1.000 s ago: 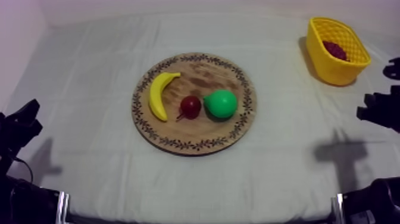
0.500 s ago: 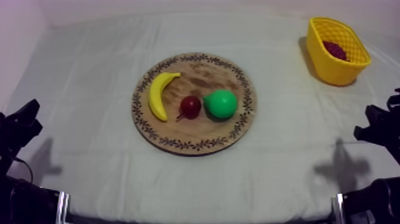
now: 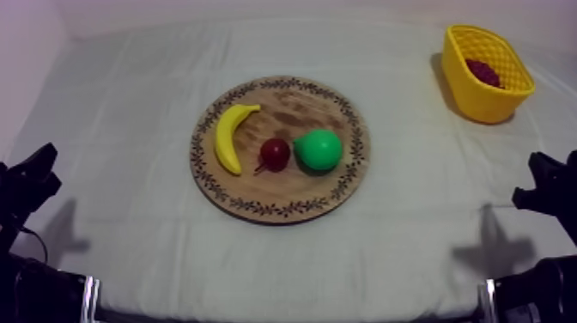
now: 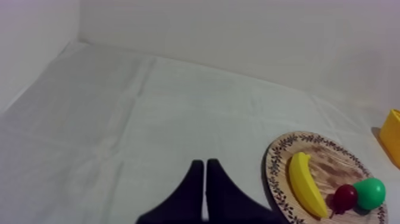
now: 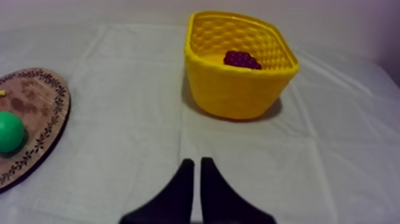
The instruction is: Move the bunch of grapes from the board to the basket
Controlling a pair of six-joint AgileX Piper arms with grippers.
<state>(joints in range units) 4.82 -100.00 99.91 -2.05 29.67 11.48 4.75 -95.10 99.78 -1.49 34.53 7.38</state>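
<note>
we see grey-white cloth [image 3: 129, 120], pale wall [image 4: 238, 36] behind | bunch of grapes [image 5: 241, 59] inside yellow basket [image 3: 485, 103], upper right of top view, ahead of and well apart from right gripper [image 5: 196, 162] | right gripper and left gripper [image 4: 204, 163] both pressed together, empty | left one near wooden board [image 4: 275, 179]

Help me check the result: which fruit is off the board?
The bunch of grapes, inside the yellow basket; banana, pear and small red fruit lie on the wooden board.

Here's a lab-style robot test bench: table [image 3: 129, 112] draped in grey-white cloth, bare pale wall [image 3: 215, 10] across the top of the overhead frame, black left arm [image 3: 34, 292] lower left, right arm [image 3: 532, 296] lower right, and a toy banana [image 3: 227, 137] staged on the wooden board [image 3: 292, 107] at centre.
</note>
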